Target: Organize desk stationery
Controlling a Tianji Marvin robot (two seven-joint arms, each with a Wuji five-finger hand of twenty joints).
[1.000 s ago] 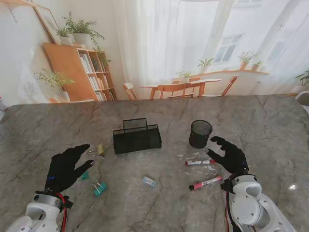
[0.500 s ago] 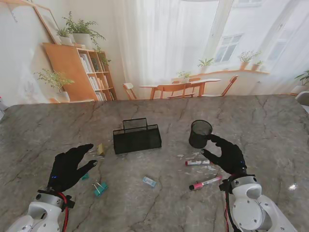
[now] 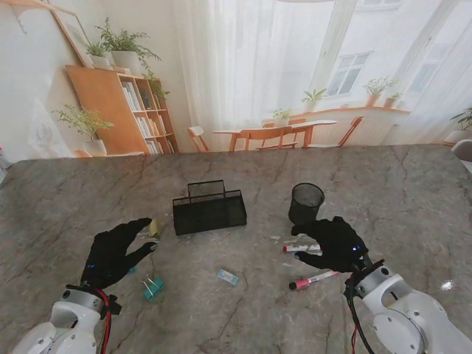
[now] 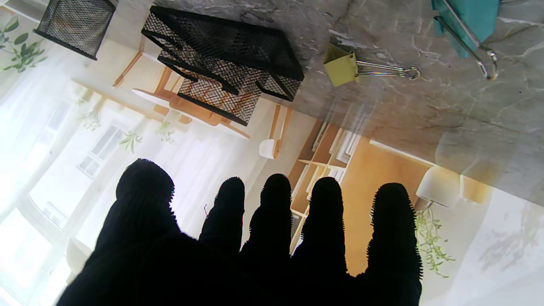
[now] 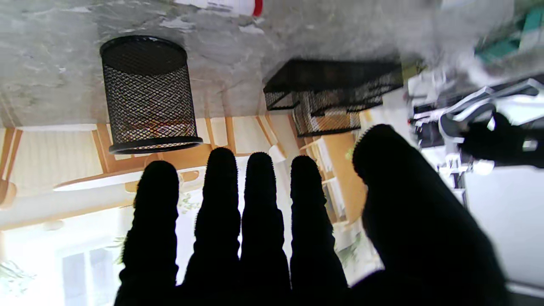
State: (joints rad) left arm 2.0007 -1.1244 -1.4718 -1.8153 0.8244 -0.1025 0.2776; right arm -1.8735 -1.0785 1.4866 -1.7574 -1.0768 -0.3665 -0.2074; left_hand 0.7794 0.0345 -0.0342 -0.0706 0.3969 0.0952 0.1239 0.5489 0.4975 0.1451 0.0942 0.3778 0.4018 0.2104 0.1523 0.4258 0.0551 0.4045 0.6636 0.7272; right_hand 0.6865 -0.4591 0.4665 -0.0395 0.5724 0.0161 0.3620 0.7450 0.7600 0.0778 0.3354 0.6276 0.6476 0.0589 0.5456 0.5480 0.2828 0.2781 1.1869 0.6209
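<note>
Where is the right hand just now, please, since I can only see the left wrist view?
Observer: The right hand hovers open over one end of a red-capped marker, just nearer to me than the mesh cup.
Operator: Are there any other pens out there?
Observer: Yes, a second marker lies nearer to me than the first, apart from it.
Operator: Is anything else loose near the centre?
Observer: A small pale blue item lies alone there; I cannot tell what it is.

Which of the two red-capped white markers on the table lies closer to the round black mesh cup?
The white marker with red cap partly under the right hand; it lies closer to the black mesh cup than the pink-tipped marker nearer to me.
</note>
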